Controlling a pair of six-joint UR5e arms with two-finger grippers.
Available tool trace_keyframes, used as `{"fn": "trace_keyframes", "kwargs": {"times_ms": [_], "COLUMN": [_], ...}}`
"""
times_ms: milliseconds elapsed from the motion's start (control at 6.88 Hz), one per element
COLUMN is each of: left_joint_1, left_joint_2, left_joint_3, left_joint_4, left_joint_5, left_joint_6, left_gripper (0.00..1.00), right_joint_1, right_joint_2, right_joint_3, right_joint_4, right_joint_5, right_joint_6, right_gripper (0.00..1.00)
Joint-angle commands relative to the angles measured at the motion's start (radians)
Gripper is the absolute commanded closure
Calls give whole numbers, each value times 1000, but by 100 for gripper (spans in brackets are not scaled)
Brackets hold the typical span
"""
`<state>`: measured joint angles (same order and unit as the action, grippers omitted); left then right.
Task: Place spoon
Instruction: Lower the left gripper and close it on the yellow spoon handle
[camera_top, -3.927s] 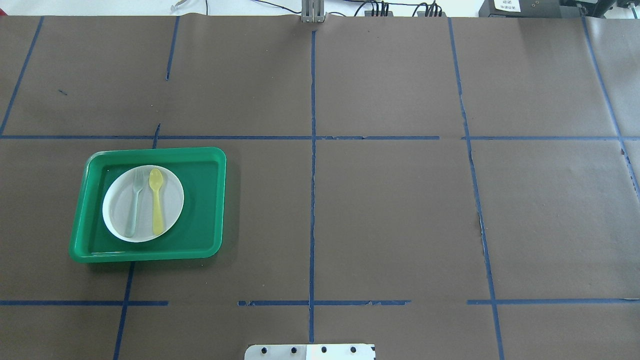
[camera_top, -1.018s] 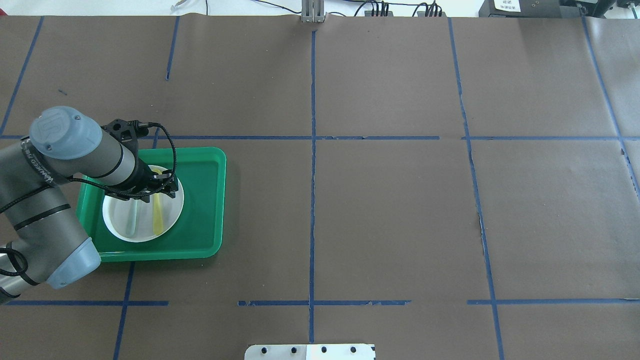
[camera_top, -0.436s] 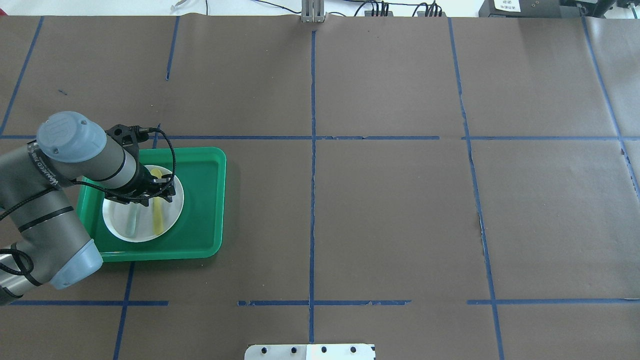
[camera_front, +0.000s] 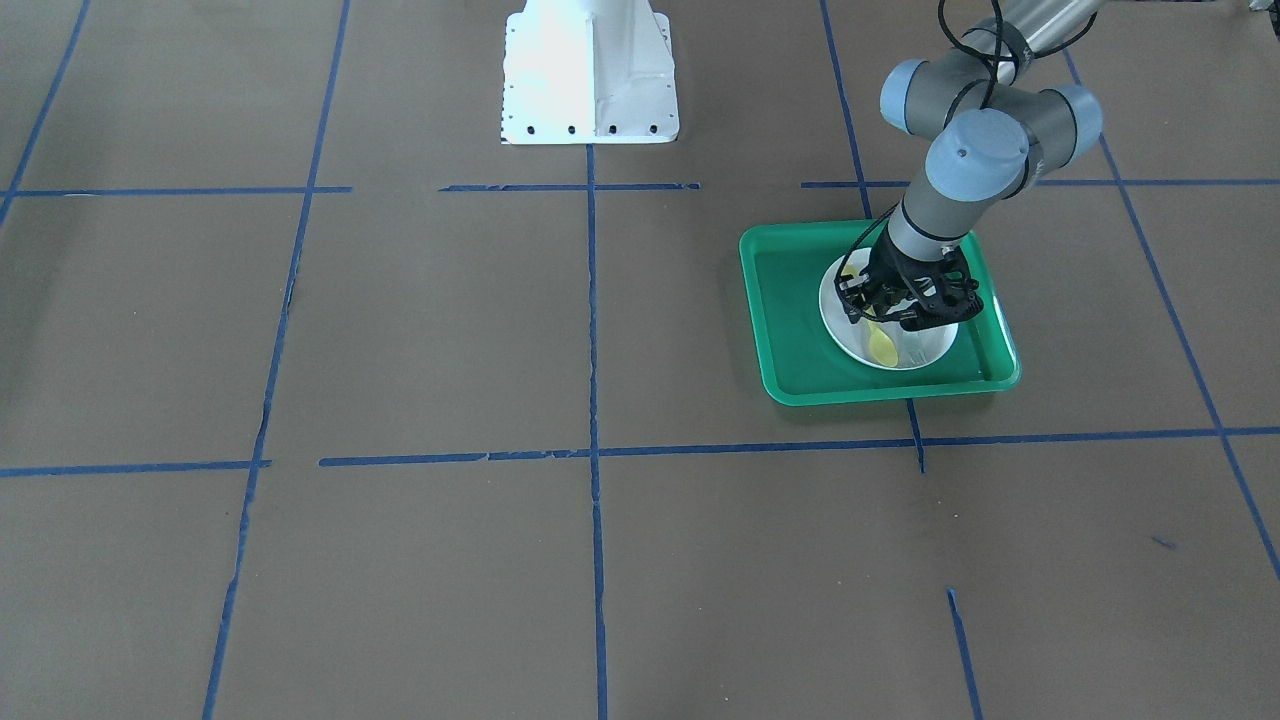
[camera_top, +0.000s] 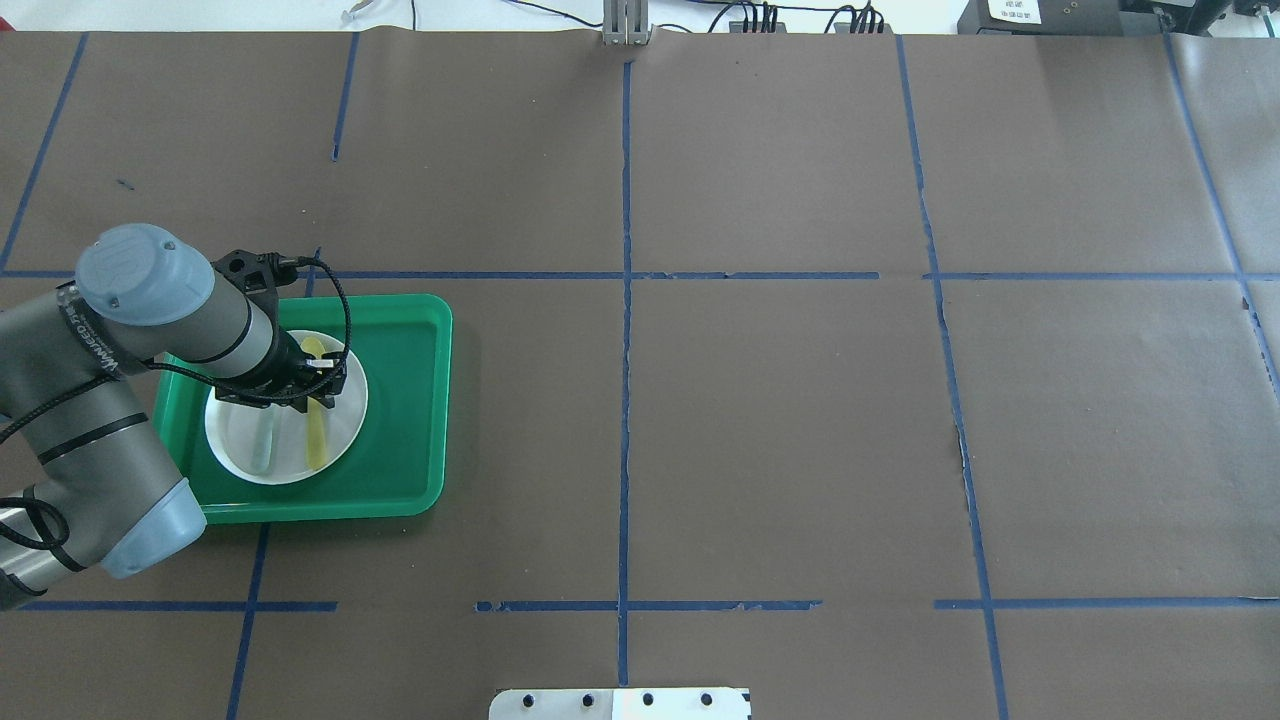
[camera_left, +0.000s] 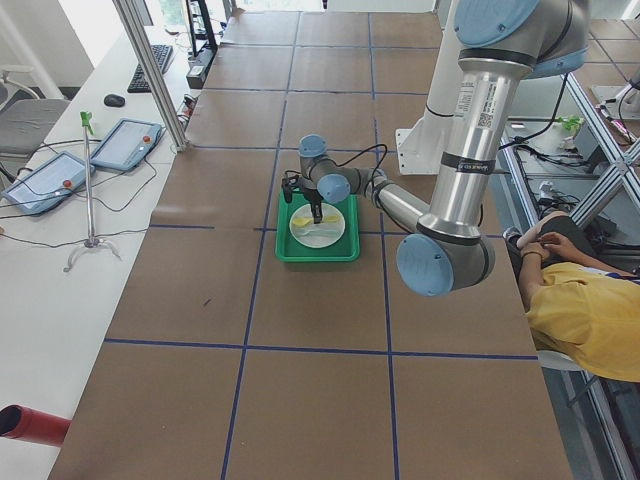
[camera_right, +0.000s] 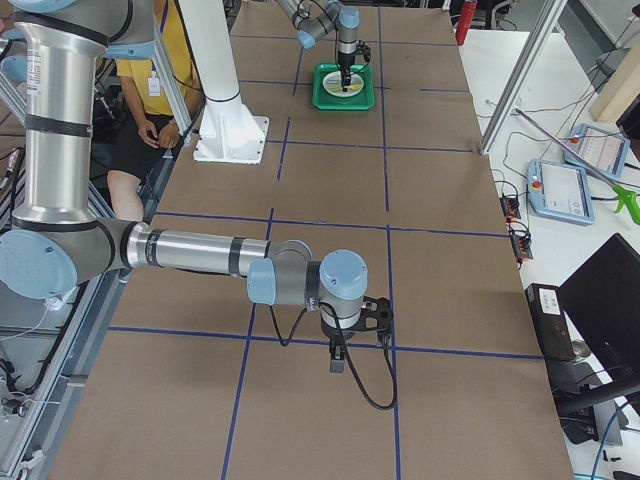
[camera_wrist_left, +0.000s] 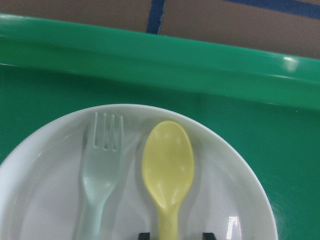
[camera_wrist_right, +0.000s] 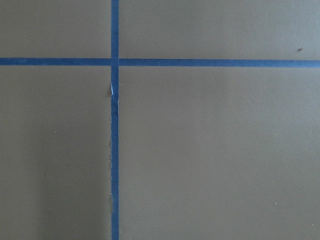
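My left claw (camera_wrist_left: 176, 234) is down low over the plate, and in its wrist view I see its two dark fingertips (camera_wrist_left: 144, 234) standing apart, one on each side of the yellow spoon's (camera_wrist_left: 168, 165) handle. There is a gap between each tip and the plastic, so the claw is parted and holds nothing. The spoon lies flat right under the claw, its handle running back between the fingers and its oval bowl pointing ahead of them, away from the robot. Just beside it, on the claw's left, the pale grey-green fork (camera_wrist_left: 101, 170) lies parallel with its tines pointing the same way; the two are close, but I see a thin strip of plate between them. Both rest on the round white plate (camera_wrist_left: 45, 165), which sits under the claw inside the green tray (camera_wrist_left: 150, 60). The tray's far rim crosses just ahead of the fingers. Beyond that rim is the brown paper worktop (camera_wrist_left: 75, 10) with a blue tape line (camera_wrist_left: 156, 12) running away from the claw. My right claw (camera_right: 340, 352) hangs well apart from all this, at the other end of the worktop, over a crossing of blue tape (camera_wrist_right: 114, 62). I only get it in the side view, so I cannot tell whether its fingers are parted or closed.
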<state>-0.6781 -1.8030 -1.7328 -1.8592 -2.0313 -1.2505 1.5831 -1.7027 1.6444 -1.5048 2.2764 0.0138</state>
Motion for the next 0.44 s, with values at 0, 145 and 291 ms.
{"fn": "trace_keyframes", "kwargs": {"times_ms": [0, 145, 291], "left_joint_1": [0, 0, 0], "left_joint_2": [4, 5, 7], "left_joint_3": [1, 1, -5], "left_joint_4": [0, 0, 0], "left_joint_5": [0, 0, -4], "left_joint_6": [3, 5, 6], "left_gripper": [72, 74, 91], "right_joint_1": [0, 0, 0], "right_joint_2": [0, 0, 0], "right_joint_3": [0, 0, 0], "right_joint_4": [0, 0, 0], "right_joint_5": [0, 0, 0], "right_joint_6": [0, 0, 0], "right_gripper": [0, 0, 0]}}
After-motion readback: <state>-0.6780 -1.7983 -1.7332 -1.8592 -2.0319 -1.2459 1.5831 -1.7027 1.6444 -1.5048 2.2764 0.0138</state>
